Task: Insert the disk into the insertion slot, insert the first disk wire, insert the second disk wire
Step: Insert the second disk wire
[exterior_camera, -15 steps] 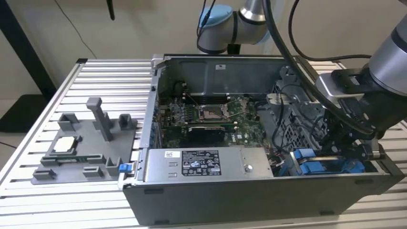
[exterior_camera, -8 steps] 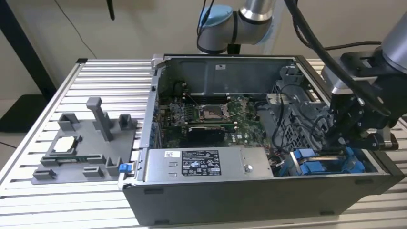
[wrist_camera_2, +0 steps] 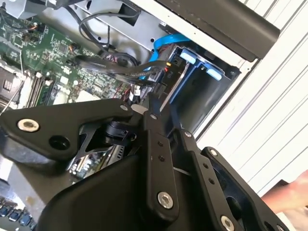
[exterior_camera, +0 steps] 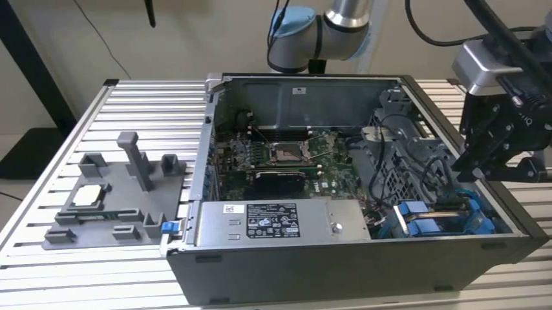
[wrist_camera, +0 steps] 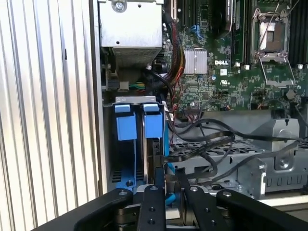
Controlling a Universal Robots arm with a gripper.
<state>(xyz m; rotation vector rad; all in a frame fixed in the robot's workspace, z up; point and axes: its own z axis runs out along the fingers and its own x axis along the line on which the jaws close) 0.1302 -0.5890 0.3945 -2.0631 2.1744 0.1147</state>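
Two blue-framed disks (wrist_camera: 137, 126) sit side by side in the insertion slot (wrist_camera: 137, 100), a grey metal bay at the case's corner; in the exterior view their blue tabs (exterior_camera: 428, 226) show at the near right. Loose black disk wires (wrist_camera: 202, 144) and a blue wire (wrist_camera: 165, 154) lie beside the bay, and they are bunched (wrist_camera_2: 120, 65) at the bay mouth in the second wrist view. My gripper (exterior_camera: 493, 169) hangs above that corner, over the case's right wall. Its fingers stand open, tips just short of the wires, with nothing seen between them.
The open computer case (exterior_camera: 345, 274) lies on a slatted metal table (exterior_camera: 103, 271). A power supply (exterior_camera: 276, 223) sits at the front and the motherboard (exterior_camera: 276, 155) behind it. A grey plastic fixture (exterior_camera: 121, 194) with upright posts stands at the exterior view's left. A hand (wrist_camera_2: 294, 192) shows near the table.
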